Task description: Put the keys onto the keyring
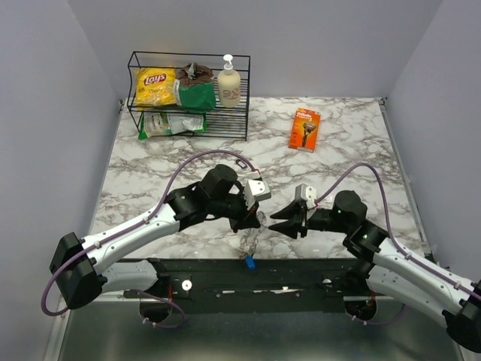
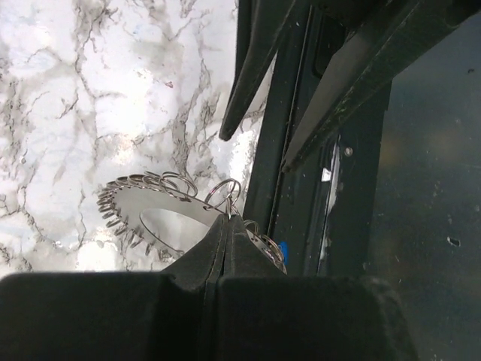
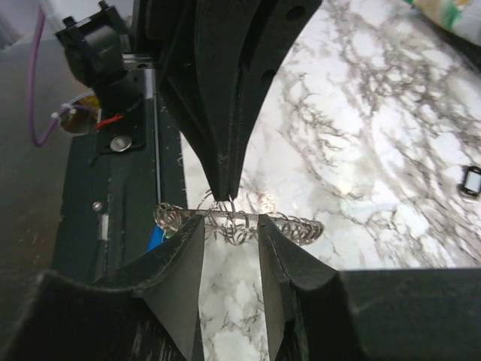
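Observation:
My left gripper is shut on the keyring, a silvery loop lined with small split rings that hangs down from its tips over the table's near edge. In the left wrist view my shut gripper pinches the keyring at its rim. A blue key head hangs at the keyring's low end; it shows in the left wrist view and the right wrist view. No red or green key shows. My right gripper is open, its jaws still short of the keyring, pointing at it from the right.
A wire rack at the back left holds a chips bag, a green bag and a soap bottle. An orange box lies back right. A small dark object lies behind the left arm. A black frame runs along the near edge.

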